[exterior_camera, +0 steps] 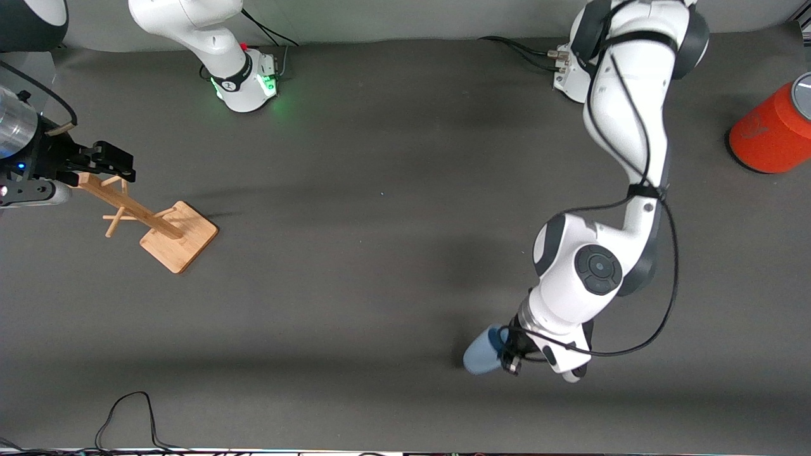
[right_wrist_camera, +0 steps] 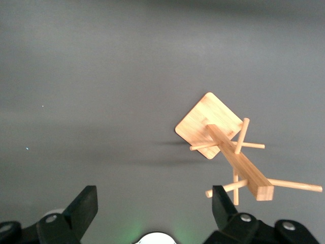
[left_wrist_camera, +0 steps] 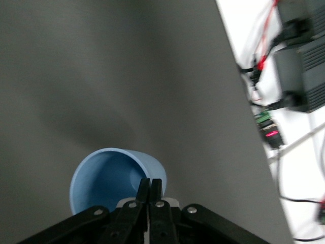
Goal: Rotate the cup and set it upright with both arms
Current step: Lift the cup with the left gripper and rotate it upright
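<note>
The light-blue cup [exterior_camera: 481, 358] is held tilted on its side, near the front camera's edge of the table, toward the left arm's end, its base pointing away from the gripper. My left gripper [exterior_camera: 509, 352] is shut on the cup's rim. In the left wrist view the cup [left_wrist_camera: 104, 175] opens toward the camera and the left gripper [left_wrist_camera: 150, 187] pinches its wall, one finger inside and one outside. I cannot tell whether the cup touches the table. My right gripper [exterior_camera: 119, 166] is open and empty over the top of a wooden rack, also in the right wrist view [right_wrist_camera: 155, 203].
A wooden peg rack [exterior_camera: 179, 236] stands on a square base toward the right arm's end, also in the right wrist view [right_wrist_camera: 209, 124]. An orange canister [exterior_camera: 770, 133] stands at the left arm's end. Black cables [exterior_camera: 127, 411] lie along the table's front edge.
</note>
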Controlling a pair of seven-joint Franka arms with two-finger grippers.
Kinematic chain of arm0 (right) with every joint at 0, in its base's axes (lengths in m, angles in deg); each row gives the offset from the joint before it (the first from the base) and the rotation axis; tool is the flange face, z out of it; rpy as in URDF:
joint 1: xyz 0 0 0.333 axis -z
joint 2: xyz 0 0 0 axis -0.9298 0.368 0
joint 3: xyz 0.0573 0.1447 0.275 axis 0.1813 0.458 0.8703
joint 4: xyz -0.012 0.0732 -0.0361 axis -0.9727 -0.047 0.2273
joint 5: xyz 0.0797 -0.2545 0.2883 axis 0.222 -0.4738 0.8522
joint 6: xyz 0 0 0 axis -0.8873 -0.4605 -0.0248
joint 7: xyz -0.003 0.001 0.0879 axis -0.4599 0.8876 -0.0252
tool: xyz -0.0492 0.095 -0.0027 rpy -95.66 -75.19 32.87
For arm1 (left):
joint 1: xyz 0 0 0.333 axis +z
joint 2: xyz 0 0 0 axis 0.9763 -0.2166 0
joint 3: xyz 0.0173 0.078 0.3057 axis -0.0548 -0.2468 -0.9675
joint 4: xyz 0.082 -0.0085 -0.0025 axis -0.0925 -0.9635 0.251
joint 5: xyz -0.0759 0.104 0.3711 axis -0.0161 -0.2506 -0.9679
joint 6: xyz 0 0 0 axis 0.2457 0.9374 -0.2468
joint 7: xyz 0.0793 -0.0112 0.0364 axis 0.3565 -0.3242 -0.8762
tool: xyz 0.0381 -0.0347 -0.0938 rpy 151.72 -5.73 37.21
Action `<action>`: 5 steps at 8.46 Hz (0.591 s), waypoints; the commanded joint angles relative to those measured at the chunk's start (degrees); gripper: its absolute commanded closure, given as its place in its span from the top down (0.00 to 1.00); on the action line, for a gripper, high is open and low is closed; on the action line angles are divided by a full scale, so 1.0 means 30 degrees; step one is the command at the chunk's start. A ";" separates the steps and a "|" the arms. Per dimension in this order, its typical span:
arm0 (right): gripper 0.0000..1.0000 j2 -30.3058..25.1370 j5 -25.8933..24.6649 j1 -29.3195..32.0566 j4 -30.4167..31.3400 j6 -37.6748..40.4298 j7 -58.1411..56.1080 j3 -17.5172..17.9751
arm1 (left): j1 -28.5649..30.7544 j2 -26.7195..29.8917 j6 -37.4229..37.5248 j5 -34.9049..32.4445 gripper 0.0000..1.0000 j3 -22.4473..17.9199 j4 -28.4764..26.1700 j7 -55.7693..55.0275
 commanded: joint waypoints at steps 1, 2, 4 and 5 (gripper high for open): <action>1.00 0.0498 0.0309 -0.0473 -0.0604 -0.0275 -0.0057 -0.0098 | -0.1209 0.1583 0.3835 -0.1801 0.00 -0.0198 -0.1796 -0.0191; 1.00 0.0499 0.0309 -0.0474 -0.0604 -0.0306 -0.0057 -0.0098 | -0.1881 0.1760 0.5393 -0.2012 0.00 -0.0198 -0.2060 -0.0279; 1.00 0.0470 0.0309 -0.0445 -0.0546 -0.0335 -0.0115 -0.0127 | -0.3113 0.3041 0.6259 -0.2043 0.00 -0.0227 -0.4448 -0.0628; 1.00 0.0470 0.0309 -0.0415 -0.0574 -0.0335 -0.0203 -0.0156 | -0.3524 0.4095 0.6172 -0.2102 0.00 -0.0227 -0.6060 -0.0776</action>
